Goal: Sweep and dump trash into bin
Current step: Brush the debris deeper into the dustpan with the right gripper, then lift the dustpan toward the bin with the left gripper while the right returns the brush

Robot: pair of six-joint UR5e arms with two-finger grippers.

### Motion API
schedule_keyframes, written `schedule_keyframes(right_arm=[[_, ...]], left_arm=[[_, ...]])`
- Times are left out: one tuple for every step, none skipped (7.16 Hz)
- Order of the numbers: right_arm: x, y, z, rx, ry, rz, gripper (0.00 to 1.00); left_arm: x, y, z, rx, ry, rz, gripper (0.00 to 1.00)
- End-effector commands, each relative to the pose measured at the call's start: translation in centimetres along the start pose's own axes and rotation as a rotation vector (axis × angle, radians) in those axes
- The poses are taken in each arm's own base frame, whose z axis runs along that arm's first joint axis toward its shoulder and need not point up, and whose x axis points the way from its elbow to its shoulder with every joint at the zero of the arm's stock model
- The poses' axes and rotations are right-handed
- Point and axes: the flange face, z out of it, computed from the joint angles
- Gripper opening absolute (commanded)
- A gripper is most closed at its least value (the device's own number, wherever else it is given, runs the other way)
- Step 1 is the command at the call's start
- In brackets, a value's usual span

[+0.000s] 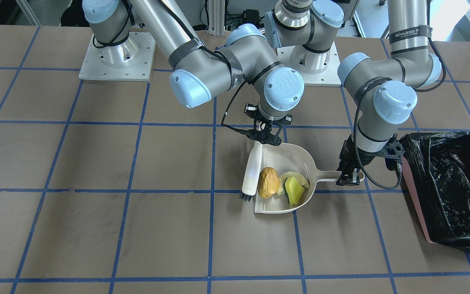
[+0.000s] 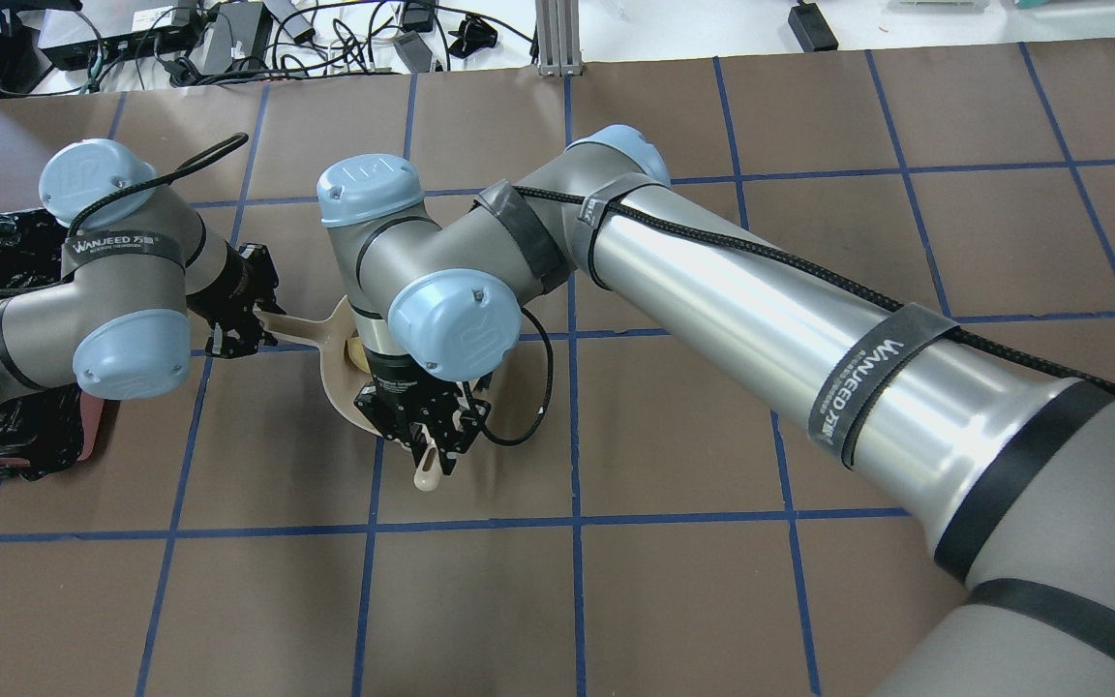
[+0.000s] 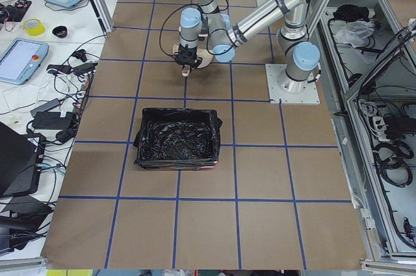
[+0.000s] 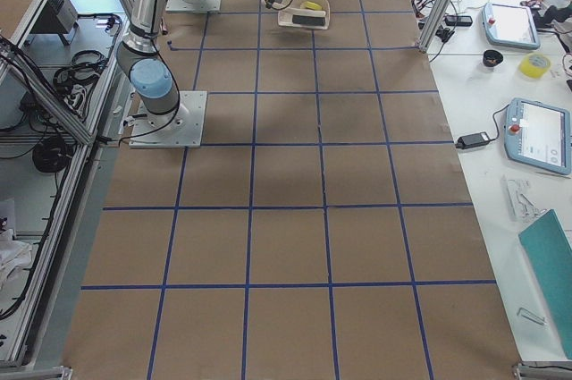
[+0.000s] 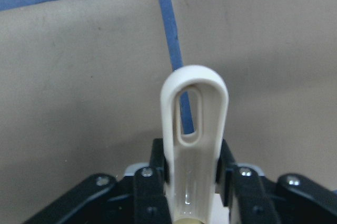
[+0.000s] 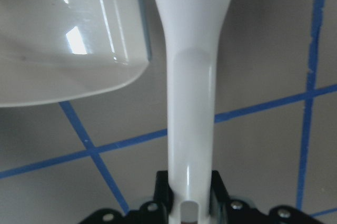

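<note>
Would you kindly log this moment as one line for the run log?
left end effector: shut on dustpan | right end effector: shut on brush | trash: all three items in dustpan | dump into bin: pending

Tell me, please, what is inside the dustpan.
The golden-brown lump sits at the dustpan's mouth; deeper in lie the cream curved piece and yellow sponge block. Anything beneath them is hidden.

Golden-brown lump [image 1: 268, 182], cream and yellow pieces [image 1: 294, 190] inside dustpan [image 1: 288, 157]; black-lined pink bin [image 1: 455, 183] near.
</note>
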Motion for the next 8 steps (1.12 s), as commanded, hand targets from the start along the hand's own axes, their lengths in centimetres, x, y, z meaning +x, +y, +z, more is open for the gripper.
schedule_keyframes(right_arm=[[2.0, 1.2, -0.7, -0.022, 0.057, -0.028, 0.0], [2.1, 1.2, -0.5, -0.026, 0.062, -0.03, 0.0], [3.2, 0.4, -0.5, -0.011, 0.105, -0.04, 0.0], [6.3, -3.0, -2.8, 0.047, 0.126, -0.05, 0.0], [10.9, -7.4, -6.3, 0.067, 0.086, -0.082, 0.0], [15.3, -11.5, -7.2, 0.061, 0.101, -0.174, 0.0], [20.5, -15.5, -8.2, 0.059, 0.084, -0.188, 0.0], [27.0, -20.1, -8.6, 0.033, 0.056, -0.176, 0.0]], left_arm=[[-0.1, 0.1, 0.2, -0.007, -0.012, 0.003, 0.0], [-0.2, 0.2, 0.4, -0.01, -0.019, 0.011, 0.0], [0.0, 0.7, 0.4, -0.048, -0.008, 0.015, 0.0], [0.0, 0.8, 0.3, -0.074, -0.021, 0.014, 0.0], [0.3, 0.8, 0.1, -0.107, -0.01, 0.008, 0.0], [1.1, 0.6, -0.9, -0.149, -0.013, 0.001, 0.0], [3.2, -0.5, -3.4, -0.203, -0.031, -0.015, 0.0], [5.9, -1.3, -7.1, -0.267, -0.054, -0.028, 0.0]])
